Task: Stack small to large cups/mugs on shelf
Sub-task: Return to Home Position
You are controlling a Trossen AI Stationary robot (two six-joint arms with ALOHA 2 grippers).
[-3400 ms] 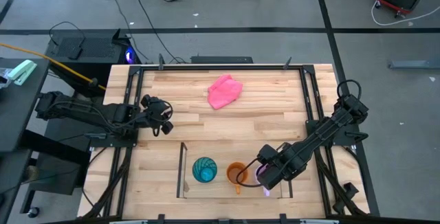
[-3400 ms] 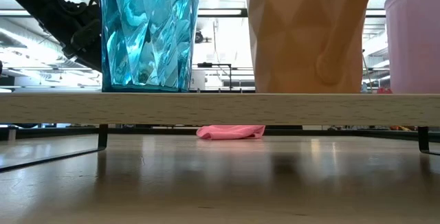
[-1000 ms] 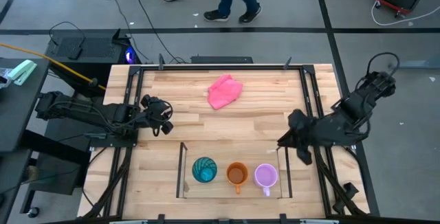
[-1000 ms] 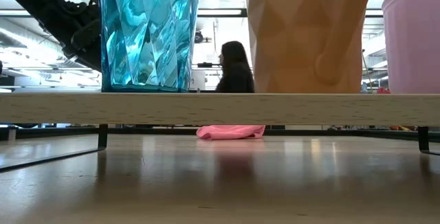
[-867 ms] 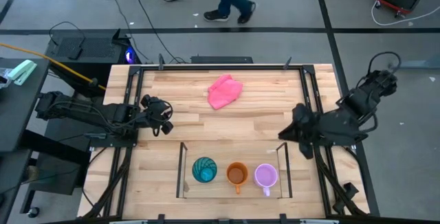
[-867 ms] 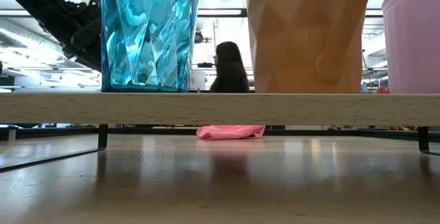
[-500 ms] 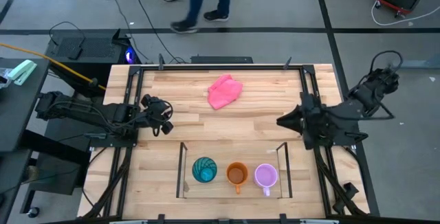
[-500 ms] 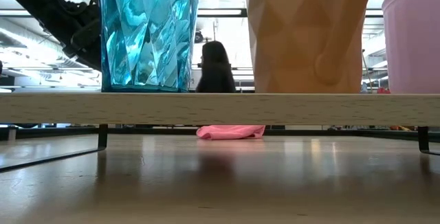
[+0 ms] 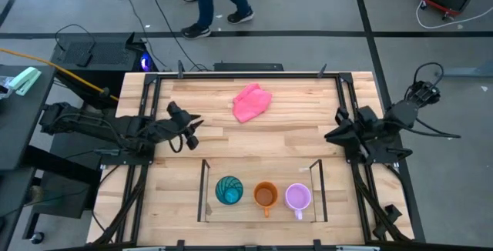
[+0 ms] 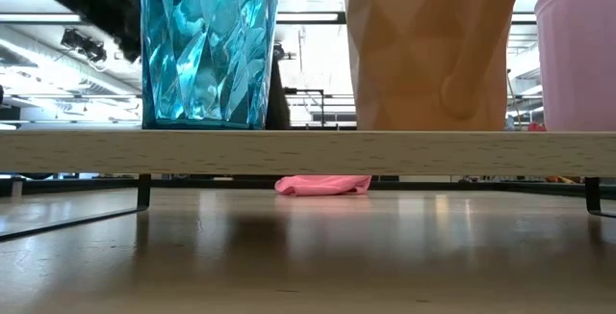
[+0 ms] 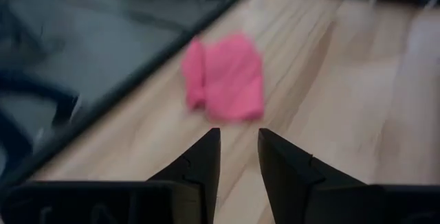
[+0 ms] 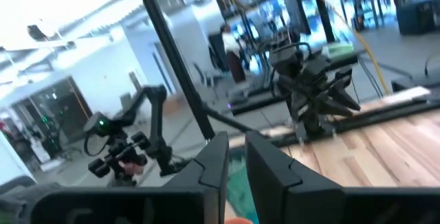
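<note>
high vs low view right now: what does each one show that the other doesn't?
High only: left pincer and right pincer near the table's sides, cup interiors. Low only: gap under the shelf, cup walls side-on. Both: teal tumbler, orange mug, purple mug in a row on the shelf; pink cloth beyond.

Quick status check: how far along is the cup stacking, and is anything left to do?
Placing looks done: the teal tumbler, orange mug and purple mug stand in a row on the shelf. Nothing is in hand: the left hand hovers empty over the left side of the table, the right hand sits empty at its right edge. Left, probably, is only parking both arms.
</note>
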